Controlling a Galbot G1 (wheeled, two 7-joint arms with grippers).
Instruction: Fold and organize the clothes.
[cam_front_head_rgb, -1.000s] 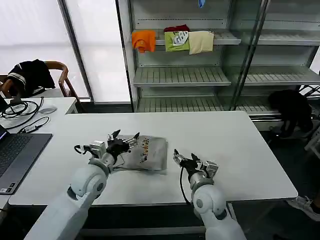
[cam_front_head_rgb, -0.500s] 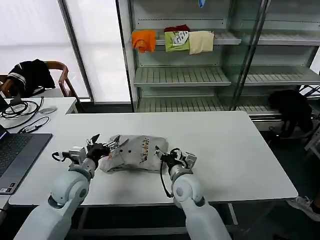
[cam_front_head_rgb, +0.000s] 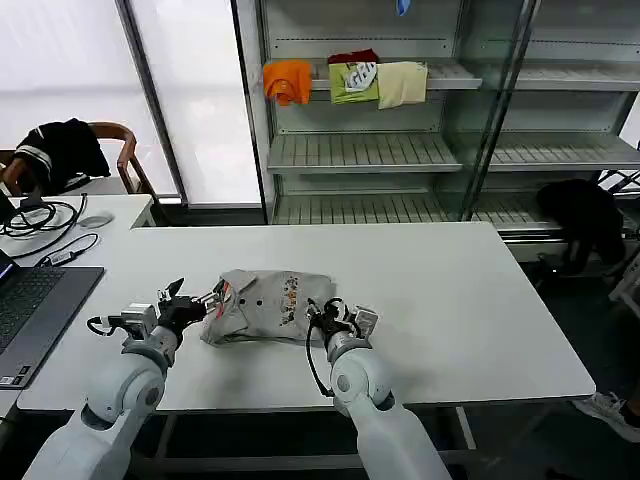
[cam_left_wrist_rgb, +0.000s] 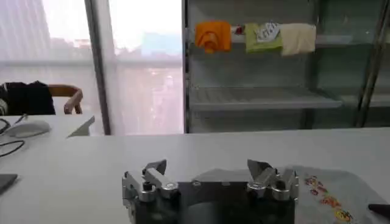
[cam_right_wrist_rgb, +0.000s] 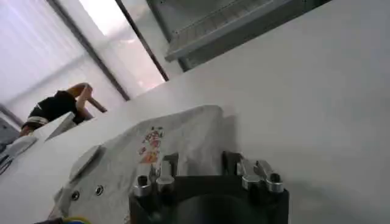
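Observation:
One light grey shirt (cam_front_head_rgb: 268, 305) lies folded and slightly bunched on the white table (cam_front_head_rgb: 450, 290), about midway from front to back. Its multicoloured print (cam_front_head_rgb: 291, 295) faces up, and an orange collar strip (cam_front_head_rgb: 222, 291) and small buttons show at its left end. My left gripper (cam_front_head_rgb: 192, 297) is open just left of the shirt, with nothing between its fingers (cam_left_wrist_rgb: 155, 168); the shirt (cam_left_wrist_rgb: 326, 192) lies beside it. My right gripper (cam_front_head_rgb: 326, 308) is open at the shirt's right edge, its fingertips (cam_right_wrist_rgb: 170, 163) low over the grey cloth (cam_right_wrist_rgb: 152, 152).
A laptop (cam_front_head_rgb: 30, 310), cables and a mouse (cam_front_head_rgb: 95, 219) sit on the left side table. A chair with a black garment (cam_front_head_rgb: 62, 148) stands behind it. Shelves (cam_front_head_rgb: 365, 150) behind the table hold orange, green and cream folded garments. Another black garment (cam_front_head_rgb: 585, 215) lies at right.
Both grippers have moved left and back toward me. The left came off the shirt to its left side, the right reached the shirt's right edge. The shirt's left end now reaches further left and is bunched up.

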